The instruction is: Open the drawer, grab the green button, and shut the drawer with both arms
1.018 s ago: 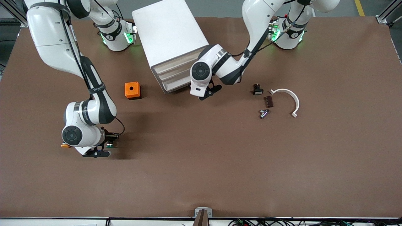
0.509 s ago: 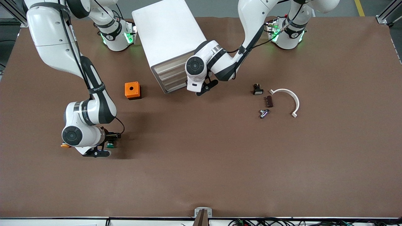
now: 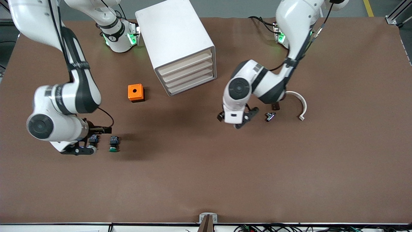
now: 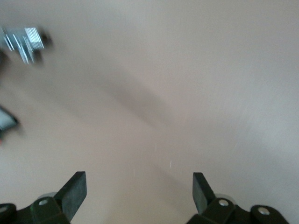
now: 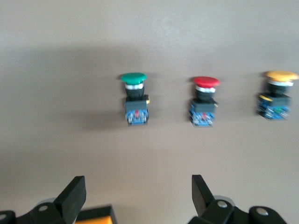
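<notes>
Brown matting covers the table (image 3: 206,180), on which a white cabinet (image 3: 175,35) with four drawers, all shut, is set. Both grippers are held spread and empty: the right gripper (image 3: 77,149) beside the button (image 3: 113,143), which lies on the table, and the left gripper (image 3: 234,120) over bare matting. Three buttons are counted, the green one beside the red-capped button (image 5: 204,101) and the yellow-capped button (image 5: 276,95). Withdrawal is best made straight up, so that nothing is nudged.

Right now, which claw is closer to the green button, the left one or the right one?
The right. The right claw hangs open just beside the green button, toward the right arm's end of the table. The left claw, also open, is over bare table near the small metal part.
</notes>
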You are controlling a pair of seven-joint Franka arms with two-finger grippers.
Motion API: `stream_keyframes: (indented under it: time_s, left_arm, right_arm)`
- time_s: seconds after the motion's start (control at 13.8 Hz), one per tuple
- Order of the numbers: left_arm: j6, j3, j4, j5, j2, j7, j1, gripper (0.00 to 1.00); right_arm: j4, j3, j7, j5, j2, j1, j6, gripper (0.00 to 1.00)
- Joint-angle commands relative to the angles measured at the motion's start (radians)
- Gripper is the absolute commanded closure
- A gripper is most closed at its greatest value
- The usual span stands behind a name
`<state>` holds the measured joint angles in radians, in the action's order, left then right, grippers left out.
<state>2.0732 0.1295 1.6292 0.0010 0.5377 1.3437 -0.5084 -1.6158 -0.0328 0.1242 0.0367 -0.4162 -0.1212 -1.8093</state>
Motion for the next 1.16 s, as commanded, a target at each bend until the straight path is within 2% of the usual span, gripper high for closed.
stream_keyframes:
  time_s: [0.0,0.15,0.44,0.73,0.87,1.09]
  left_arm:
    - [-0.016,0.007,0.021,0.039,-0.109,-0.07,0.1,0.0]
    - [-0.048,0.007,0.021,0.039,-0.189,-0.164,0.19,0.0]
    - [-0.218,0.01,0.015,0.039,-0.355,-0.384,0.355,0.0]
    - [-0.396,0.009,-0.005,0.039,-0.484,-0.599,0.473,0.0]
    - [-0.448,0.009,-0.009,0.037,-0.533,-0.768,0.534,0.0]
    - [-0.508,-0.005,0.003,0.036,-0.599,-0.869,0.554,0.0]
  right_arm:
    - [-0.019,0.008,-0.017,-0.009,0.114,0.018,0.05,0.0]
    - [-0.004,0.008,-0.021,-0.009,0.164,0.043,0.091,0.0]
    - [0.068,0.007,-0.057,-0.011,0.235,0.087,0.247,0.0]
    - [0.146,0.007,-0.055,-0.014,0.269,0.12,0.393,0.0]
    - [0.148,0.007,-0.057,-0.014,0.313,0.138,0.407,0.0]
    - [0.148,0.005,-0.064,-0.014,0.347,0.152,0.435,0.0]
